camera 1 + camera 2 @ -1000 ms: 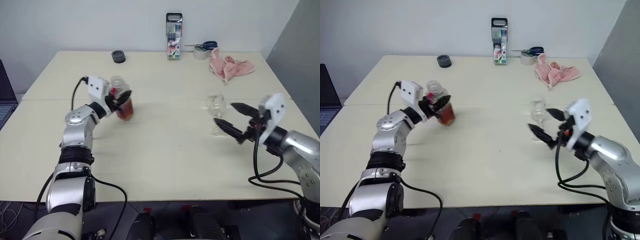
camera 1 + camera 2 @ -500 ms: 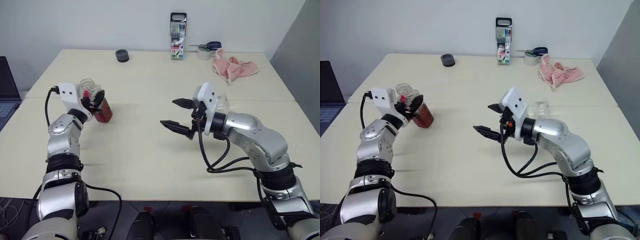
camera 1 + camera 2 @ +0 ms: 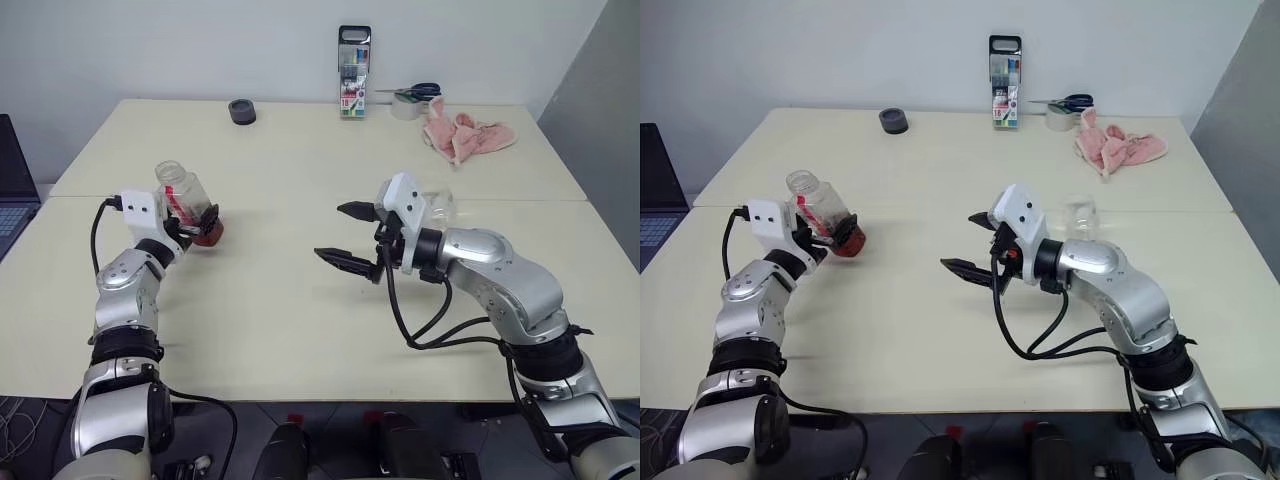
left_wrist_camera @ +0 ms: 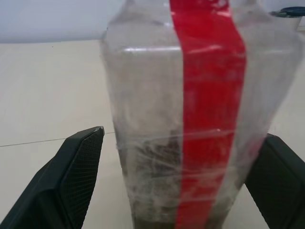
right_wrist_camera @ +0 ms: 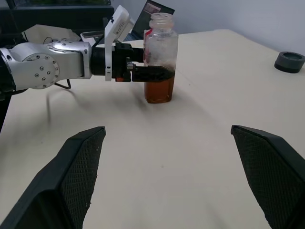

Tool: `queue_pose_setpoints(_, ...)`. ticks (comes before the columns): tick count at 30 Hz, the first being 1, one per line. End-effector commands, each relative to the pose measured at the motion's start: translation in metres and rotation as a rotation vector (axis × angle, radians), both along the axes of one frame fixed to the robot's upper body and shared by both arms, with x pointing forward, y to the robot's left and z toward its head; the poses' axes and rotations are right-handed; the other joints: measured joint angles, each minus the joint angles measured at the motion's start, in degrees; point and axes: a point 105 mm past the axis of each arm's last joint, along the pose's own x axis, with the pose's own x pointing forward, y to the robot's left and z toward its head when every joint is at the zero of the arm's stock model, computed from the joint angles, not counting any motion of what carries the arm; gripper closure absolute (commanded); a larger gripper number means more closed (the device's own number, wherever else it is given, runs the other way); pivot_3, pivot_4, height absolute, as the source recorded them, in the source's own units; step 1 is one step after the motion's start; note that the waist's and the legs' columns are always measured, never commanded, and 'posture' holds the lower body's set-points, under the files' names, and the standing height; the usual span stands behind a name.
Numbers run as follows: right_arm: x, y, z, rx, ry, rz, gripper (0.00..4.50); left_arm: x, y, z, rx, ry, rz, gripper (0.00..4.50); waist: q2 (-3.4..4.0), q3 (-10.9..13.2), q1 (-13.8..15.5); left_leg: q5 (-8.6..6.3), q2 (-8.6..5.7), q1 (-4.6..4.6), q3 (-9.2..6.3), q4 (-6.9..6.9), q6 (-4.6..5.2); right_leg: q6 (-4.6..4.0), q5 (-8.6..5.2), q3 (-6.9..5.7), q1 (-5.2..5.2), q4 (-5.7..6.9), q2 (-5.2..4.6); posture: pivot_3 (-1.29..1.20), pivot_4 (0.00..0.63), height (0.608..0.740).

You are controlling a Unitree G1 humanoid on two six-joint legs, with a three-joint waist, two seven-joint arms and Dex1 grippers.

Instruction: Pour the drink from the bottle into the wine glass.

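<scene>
Two open grippers: left gripper (image 3: pixel 203 222) flanks bottle (image 3: pixel 187 205) (uncapped).

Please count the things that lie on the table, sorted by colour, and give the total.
Clear: 2, the bottle and the wine glass.
Pink: 1, the cloth.
Dark grey: 1, the round cap.
Mixed colours: 3, the marker case, the scissors, the tape roll.
Total: 7.

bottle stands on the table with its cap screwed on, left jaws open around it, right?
Not quite: the bottle has no cap; its neck is open, as the right wrist view shows. It does stand on the table, with the left gripper jaws open around it.
</scene>
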Motion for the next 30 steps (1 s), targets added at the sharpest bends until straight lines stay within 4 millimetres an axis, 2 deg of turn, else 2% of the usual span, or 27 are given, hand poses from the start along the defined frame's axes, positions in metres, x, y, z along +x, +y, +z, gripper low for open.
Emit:
queue_pose_setpoints(1, -0.006, 0.002, 0.008, 0.001, -0.072, 0.016, 0.0, -0.005, 0.0, 0.005, 0.035, -0.051, 0.01, 0.02, 0.0, 0.0, 0.0, 0.0, 0.0, 0.0, 0.0, 0.0, 0.0, 0.0, 0.0, 0.0, 0.0, 0.0, 0.0, 0.0, 0.15, 0.74)
queue_pose_setpoints(7, -0.003, -0.008, -0.002, -0.039, -0.089, -0.03, 0.0, -0.023, -0.006, -0.013, 0.078, -0.051, 0.012, 0.02, 0.0, 0.0, 0.1, -0.01, 0.01, 0.0, -0.01, -0.02, 0.01, 0.0, 0.0, 0.01, -0.01, -0.01, -0.02, 0.0, 0.15, 0.74)
queue_pose_setpoints(15, -0.003, -0.02, -0.009, -0.054, -0.085, -0.073, 0.0, -0.047, -0.016, -0.025, 0.104, -0.025, -0.012, 0.02, 0.0, 0.0, 0.2, -0.02, 0.02, 0.0, 0.01, -0.02, 0.03, 0.0, 0.0, 0.04, 0.0, -0.01, -0.02, 0.0, 0.15, 0.74)
queue_pose_setpoints(23, -0.012, -0.042, -0.01, -0.004, -0.002, -0.116, 0.0, -0.087, -0.022, -0.033, 0.125, -0.004, -0.046, 0.02, 0.0, 0.0, 0.5, -0.03, 0.07, 0.0, 0.0, -0.05, 0.04, 0.0, 0.0, 0.04, 0.01, -0.02, -0.05, 0.0, 0.15, 0.74)
queue_pose_setpoints(25, -0.009, -0.061, -0.005, 0.06, 0.075, -0.181, 0.0, -0.099, -0.042, -0.04, 0.128, 0.046, -0.179, 0.02, 0.0, 0.0, 0.6, -0.03, 0.07, 0.01, -0.01, -0.05, 0.04, 0.0, 0.0, 0.03, 0.04, -0.02, -0.05, 0.0, 0.15, 0.74)
queue_pose_setpoints(28, -0.004, -0.079, -0.001, 0.09, 0.135, -0.256, 0.0, -0.109, -0.06, -0.044, 0.097, 0.101, -0.308, 0.02, 0.02, 0.0, 0.8, -0.03, 0.05, 0.04, 0.04, -0.06, 0.05, 0.0, 0.0, 0.06, 0.09, -0.04, -0.07, 0.0, 0.15, 0.74)
queue_pose_setpoints(30, 0.009, -0.099, 0.003, 0.095, 0.183, -0.362, 0.0, -0.11, -0.077, -0.041, 0.074, 0.121, -0.423, 0.02, 0.02, 0.0, 1.0, -0.04, 0.02, 0.06, 0.05, -0.05, 0.05, 0.0, 0.0, 0.04, 0.11, -0.04, 0.0, 0.0, 0.15, 0.74)
